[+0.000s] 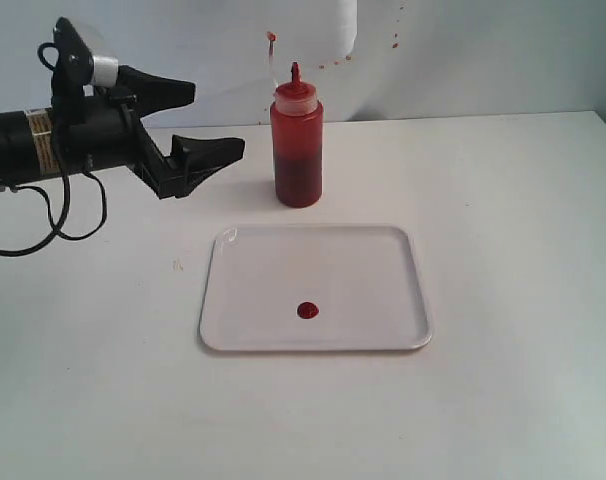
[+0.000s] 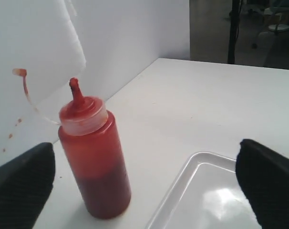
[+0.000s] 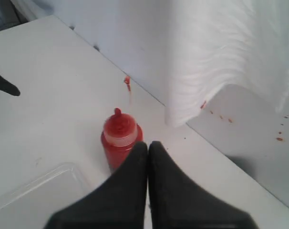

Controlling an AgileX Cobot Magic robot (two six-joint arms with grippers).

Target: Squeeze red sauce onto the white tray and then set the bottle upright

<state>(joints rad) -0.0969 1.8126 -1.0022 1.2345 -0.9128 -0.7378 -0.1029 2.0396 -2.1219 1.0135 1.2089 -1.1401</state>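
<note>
The bottle [image 1: 297, 148] stands upright on the table just behind the white tray [image 1: 383, 262], its tethered cap hanging open beside the nozzle. A small round blob of red sauce [image 1: 308, 311] lies on the tray near its front middle. My left gripper [image 1: 208, 118] hovers open to the left of the bottle, apart from it. In the left wrist view the bottle [image 2: 94, 157] is between the spread fingertips [image 2: 20, 183], and the tray's corner [image 2: 197, 164] shows. In the right wrist view my right gripper [image 3: 148, 145] is shut and empty, with the bottle [image 3: 119, 138] beyond it.
A white backdrop behind the table carries small red specks [image 1: 395, 42]. A white cloth [image 3: 221, 52] hangs over the wall near the bottle. The left arm's black cable [image 1: 53, 215] droops over the table's left side.
</note>
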